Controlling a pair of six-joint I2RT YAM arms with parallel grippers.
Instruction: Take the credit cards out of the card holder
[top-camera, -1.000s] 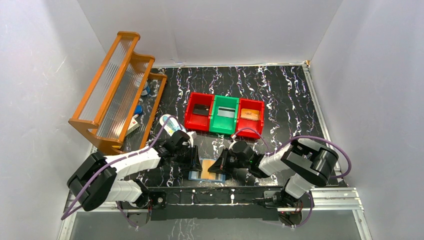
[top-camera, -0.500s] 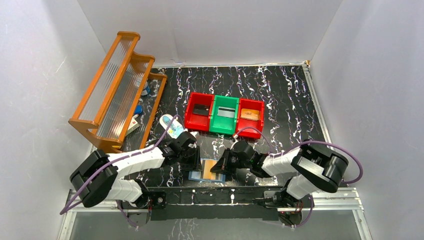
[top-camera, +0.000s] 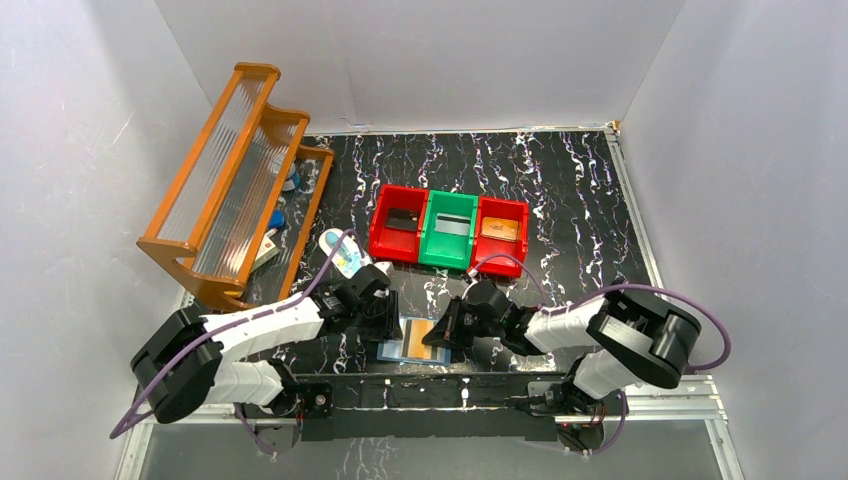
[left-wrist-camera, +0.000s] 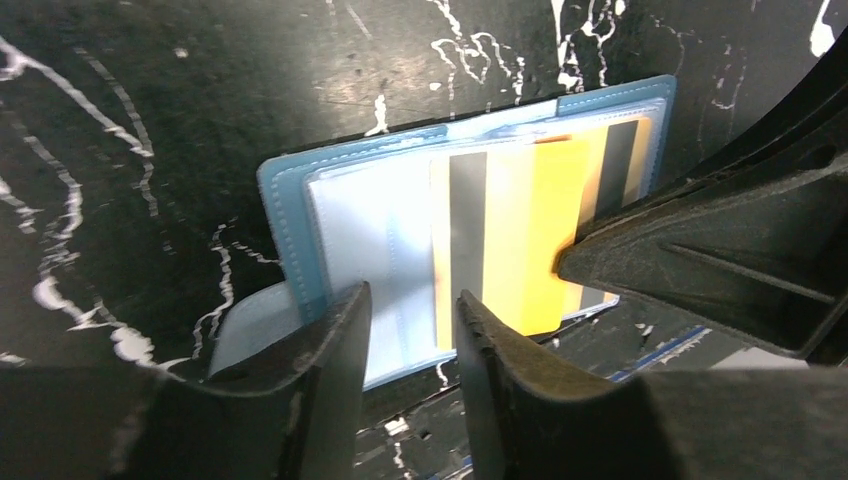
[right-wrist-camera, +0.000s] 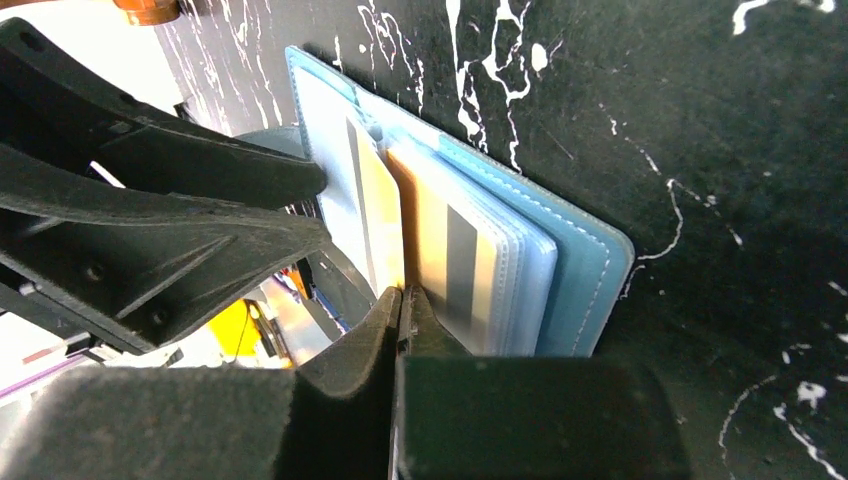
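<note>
The blue card holder (top-camera: 391, 352) lies open near the table's front edge, between both grippers. In the left wrist view a tan-orange credit card (left-wrist-camera: 545, 235) with a dark stripe sticks partly out of the card holder's (left-wrist-camera: 290, 195) clear pockets. My right gripper (right-wrist-camera: 403, 296) is shut on that card's (right-wrist-camera: 382, 215) near edge. A second striped card (right-wrist-camera: 452, 262) sits inside a pocket. My left gripper (left-wrist-camera: 410, 320) stands open over the holder's other side, its fingertips (left-wrist-camera: 335, 350) down on the pale pocket, with a gap between them.
Behind the holder stand a red bin (top-camera: 379, 232), a green bin (top-camera: 447, 258) and another red bin (top-camera: 522, 232), each with a card in it. A white-and-blue oval case (top-camera: 340, 250) lies at the left, beside an orange wooden rack (top-camera: 235, 170). The table's front rail runs just below.
The left gripper has shifted slightly over the holder, its jaws narrowing and then widening a little. The right arm's elbow has swung right while its jaws stay on the card.
</note>
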